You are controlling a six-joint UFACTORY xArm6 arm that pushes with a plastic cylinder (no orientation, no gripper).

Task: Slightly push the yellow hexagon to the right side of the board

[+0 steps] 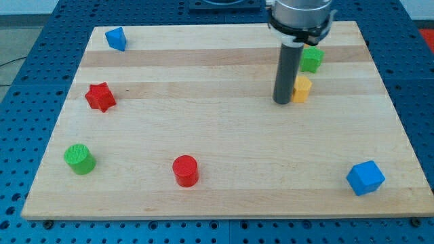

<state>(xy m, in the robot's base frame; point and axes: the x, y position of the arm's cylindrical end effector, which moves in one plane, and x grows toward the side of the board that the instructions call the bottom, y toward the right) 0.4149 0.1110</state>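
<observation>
The arm carries a bare rod, no pincer — its tip point(282, 102) touches the yellow hexagon point(302, 88) on the hexagon's left side, below the green block point(312, 59).

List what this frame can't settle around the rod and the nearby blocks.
- Yellow hexagon: left part hidden behind the rod, camera view; contact with my tip unclear.
- Green block: left edge covered by the rod; shape unclear.
- Arm above the rod: cut off by the view's top.

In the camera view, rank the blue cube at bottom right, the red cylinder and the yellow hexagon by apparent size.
1. Blue cube
2. Red cylinder
3. Yellow hexagon, partly hidden behind my tip

The first two sit nearer the view's bottom, so perspective may inflate them.
</observation>
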